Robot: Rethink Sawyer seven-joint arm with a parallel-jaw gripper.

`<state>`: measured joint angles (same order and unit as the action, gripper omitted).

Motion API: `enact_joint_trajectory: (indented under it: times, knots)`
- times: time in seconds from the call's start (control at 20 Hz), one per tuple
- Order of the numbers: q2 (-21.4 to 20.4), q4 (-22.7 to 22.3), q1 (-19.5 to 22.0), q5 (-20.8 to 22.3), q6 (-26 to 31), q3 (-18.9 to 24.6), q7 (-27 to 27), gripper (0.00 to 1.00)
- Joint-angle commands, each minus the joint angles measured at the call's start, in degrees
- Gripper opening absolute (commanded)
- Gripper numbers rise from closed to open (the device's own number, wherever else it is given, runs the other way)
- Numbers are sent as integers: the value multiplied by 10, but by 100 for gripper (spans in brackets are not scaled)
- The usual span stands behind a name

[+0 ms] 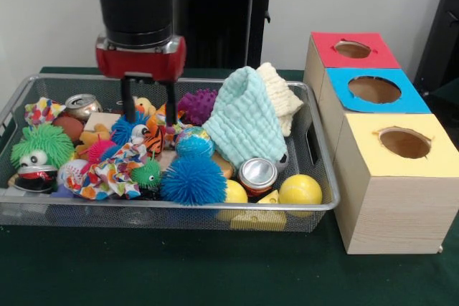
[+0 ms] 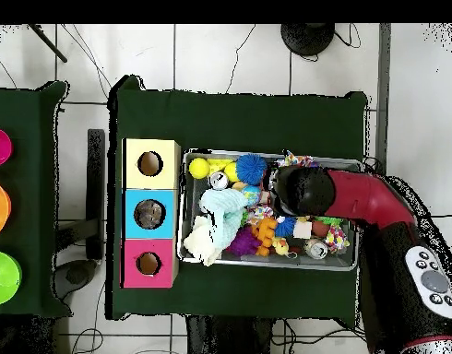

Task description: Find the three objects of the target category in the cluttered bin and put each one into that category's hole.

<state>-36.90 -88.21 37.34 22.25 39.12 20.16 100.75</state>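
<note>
1. My pincer (image 1: pixel 149 111) hangs low over the left-middle of the wire bin (image 1: pixel 319 150), its two dark fingers (image 1: pixel 127 99) spread apart with nothing between them — released, tips in the air above the toys.
2. Right below the tips: a small orange striped tiger toy (image 1: pixel 152 136), and just beside it a patterned cloth (image 1: pixel 115 173) with bright spots.
3. The task names no category I can read off the scene, so I can't tell which things are the targets; all the clutter sits in the bin, none in a hole.
4. Cans: three. One silver can (image 1: pixel 257 175) lies to the front right of my pincer, one more silver can (image 1: pixel 82 104) at the back left, another can at the front left. No label legible on any.
5. Spiky balls: a big blue one (image 1: pixel 192 179) in front, a purple one (image 1: pixel 199 104) behind, a small green one (image 1: pixel 148 174), plus a green furry ball with eyes (image 1: pixel 39 150) far left.
6. Yellow balls (image 1: pixel 300 190): two along the front rim.
7. Cloths: a mint washcloth (image 1: pixel 246 122) draped against a cream one (image 1: pixel 282 94).
8. Beside the bin on the green worktop (image 1: pixel 215 270): three boxes, one hole each — red box (image 1: pixel 353 49), blue box (image 1: pixel 374 89), yellow box (image 1: pixel 401 145).
</note>
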Motion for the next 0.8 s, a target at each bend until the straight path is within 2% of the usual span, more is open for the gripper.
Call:
enact_joint_trajectory:
  times: [0.05,0.4,0.8]
  knots:
    - [52,87,16,37,82,51,-159,100]
    - [75,111,21,54,81,61,-161,100]
    - [84,90,22,71,48,62,-136,100]
